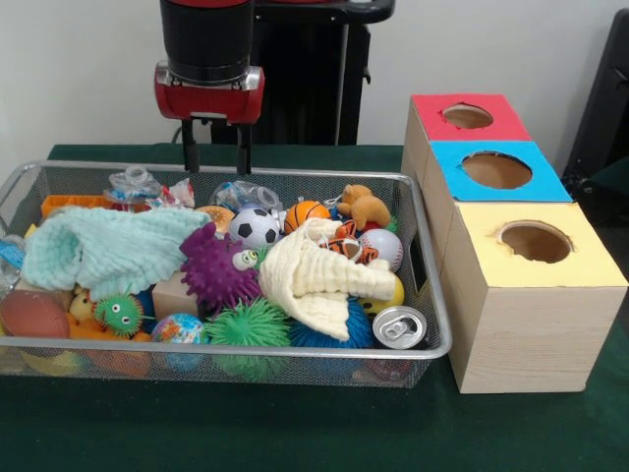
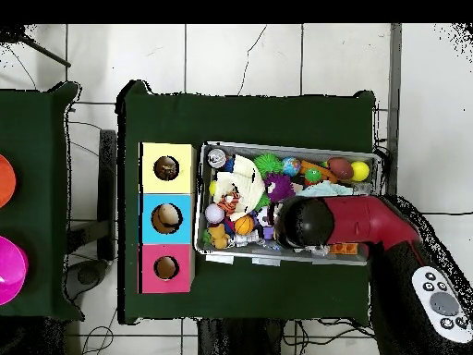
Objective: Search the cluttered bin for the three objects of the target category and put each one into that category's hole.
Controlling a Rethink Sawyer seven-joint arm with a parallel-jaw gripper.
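Gripper [image 1: 216, 147] hangs over the far side of the wire bin [image 1: 432, 295], its two thin fingers [image 1: 187, 147] parted, holding nothing, tips just above the clutter. Right below and in front: clear plastic bottles [image 1: 138, 185], soccer ball [image 1: 256, 227], mini basketball [image 1: 306, 213]. Mint cloth [image 1: 108, 251] and cream cloth [image 1: 319, 280] drape over toys, hiding much underneath. Purple spiky ball [image 1: 214, 267] sits mid-bin, baseball [image 1: 381, 248] right of it, can [image 1: 400, 326] upright in the near right corner. Three boxes beside bin: red [image 1: 472, 118], blue [image 1: 501, 172], yellow [image 1: 541, 246], holes facing up. Overhead, arm [image 2: 356, 222] covers part of the bin.
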